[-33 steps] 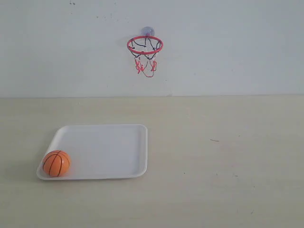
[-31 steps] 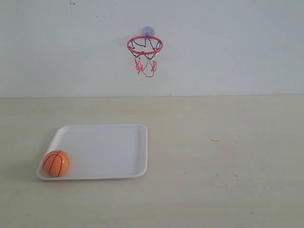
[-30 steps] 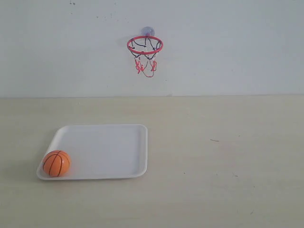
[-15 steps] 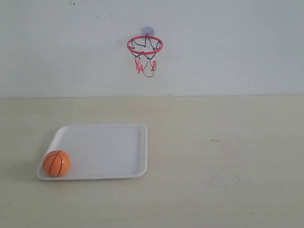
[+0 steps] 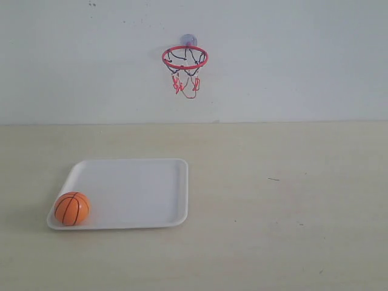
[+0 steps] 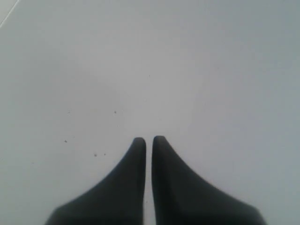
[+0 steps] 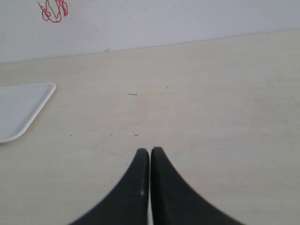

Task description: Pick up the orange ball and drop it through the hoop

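Observation:
The orange ball (image 5: 72,208), with black seams, rests in the near left corner of a white tray (image 5: 139,188) on the table. High on the white wall hangs the hoop (image 5: 185,58): a red ring with a black-and-red net under a clear suction cup. Neither arm shows in the exterior view. My left gripper (image 6: 148,139) is shut with nothing in it, facing a plain pale grey surface. My right gripper (image 7: 149,151) is also shut and empty, over bare table. In the right wrist view the hoop's red net strings (image 7: 54,10) and a corner of the tray (image 7: 23,105) show.
The table (image 5: 285,200) is pale wood with a few small dark specks. A white wall (image 5: 303,60) stands along its far edge.

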